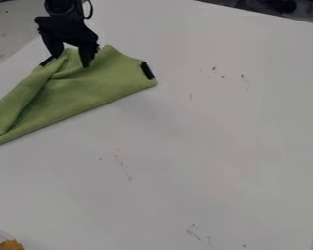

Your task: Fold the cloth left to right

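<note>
In the camera view, the end effector hangs with its fingers apart at the upper left, over the cloth's top edge; contact is unclear. The green cloth lies rumpled beneath it on the white bench.

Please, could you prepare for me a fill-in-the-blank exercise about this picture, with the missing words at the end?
1. The cloth is ____ in colour.
2. The patch at the cloth's right corner is ____.
3. The two fingertips of the gripper are spread ____.
4. The cloth lies in the upper ____ part of the view.

Missing words: green; black; apart; left.
</note>
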Controlling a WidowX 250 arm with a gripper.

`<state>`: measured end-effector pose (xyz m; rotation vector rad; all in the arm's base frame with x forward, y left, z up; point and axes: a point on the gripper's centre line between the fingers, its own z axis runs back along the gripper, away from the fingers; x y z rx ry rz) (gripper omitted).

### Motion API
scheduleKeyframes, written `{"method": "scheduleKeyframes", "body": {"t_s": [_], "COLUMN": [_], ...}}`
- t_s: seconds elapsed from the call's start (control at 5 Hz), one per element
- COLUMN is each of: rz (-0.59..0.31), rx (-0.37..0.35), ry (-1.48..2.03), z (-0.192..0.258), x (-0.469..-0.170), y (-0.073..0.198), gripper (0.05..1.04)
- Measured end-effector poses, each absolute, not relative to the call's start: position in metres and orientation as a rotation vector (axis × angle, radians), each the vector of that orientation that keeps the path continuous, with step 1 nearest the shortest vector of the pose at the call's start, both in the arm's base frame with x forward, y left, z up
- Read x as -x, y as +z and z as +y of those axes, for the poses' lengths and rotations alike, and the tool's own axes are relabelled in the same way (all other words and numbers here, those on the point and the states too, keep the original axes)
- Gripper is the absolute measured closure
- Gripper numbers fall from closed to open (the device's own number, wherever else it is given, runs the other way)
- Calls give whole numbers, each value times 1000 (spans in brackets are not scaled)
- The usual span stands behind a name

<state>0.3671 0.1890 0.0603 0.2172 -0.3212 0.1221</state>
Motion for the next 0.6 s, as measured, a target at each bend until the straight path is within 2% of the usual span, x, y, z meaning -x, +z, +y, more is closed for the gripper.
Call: {"method": "scheduleKeyframes", "body": {"t_s": [0.2,0.6], "rz": [-247,-200], "rx": [-169,-104], "ry": [125,111], "z": [185,183], "x": [-364,-376], "y": [35,13], "gripper": [85,84]}}
